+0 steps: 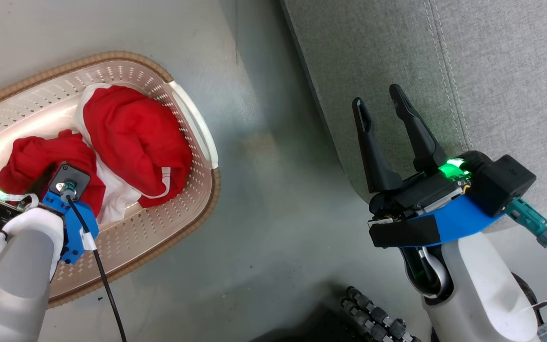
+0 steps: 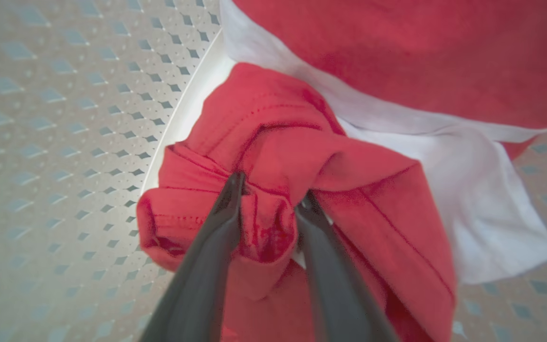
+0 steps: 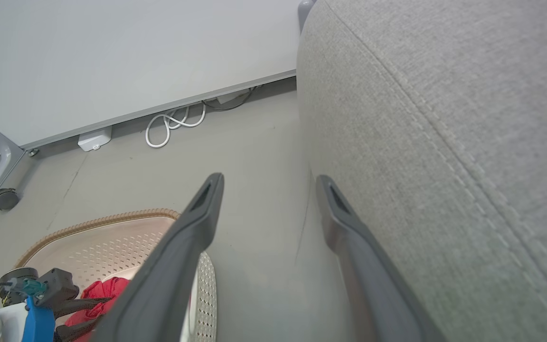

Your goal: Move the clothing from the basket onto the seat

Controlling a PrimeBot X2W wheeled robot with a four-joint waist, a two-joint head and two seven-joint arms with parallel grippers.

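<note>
– Is the left gripper [image 2: 271, 190] gripping anything?
– Yes, it is pinching a fold of the clothing [image 2: 373, 199], which is lying in the basket [image 2: 64, 118]. It should be lifting straight up, squeezing firmly, then heading for the seat [image 1: 492, 71]

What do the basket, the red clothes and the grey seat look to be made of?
Basket: likely cream plastic, glossy, punched with small holes, woven-look brown rim.
Clothing: soft knit, probably cotton, matte; folds and stitched hems show.
Seat: coarse grey woven upholstery with stitched seams.
</note>
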